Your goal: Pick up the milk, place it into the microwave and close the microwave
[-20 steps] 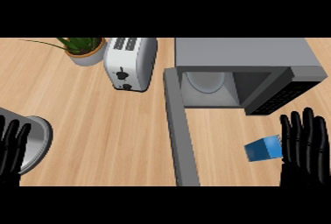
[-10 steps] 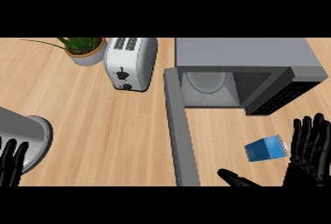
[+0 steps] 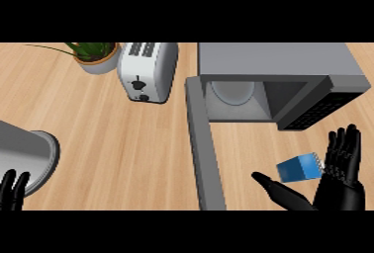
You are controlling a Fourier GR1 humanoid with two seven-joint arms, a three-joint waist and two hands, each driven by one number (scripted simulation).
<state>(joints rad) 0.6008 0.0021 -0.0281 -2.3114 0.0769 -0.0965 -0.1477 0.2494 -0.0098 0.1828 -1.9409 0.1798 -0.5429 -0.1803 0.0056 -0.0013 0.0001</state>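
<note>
Rising further into the lower right of the frame, the black right hand stays open: thumb stretched left under the small blue milk carton, straight fingers just right of it, grasping nothing. The carton sits tilted on the light wooden counter, below the open grey microwave. At the lower-left edge, the left hand rests open.

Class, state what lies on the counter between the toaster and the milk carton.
In the head view, the open microwave door lies between the toaster and the milk carton.
</note>
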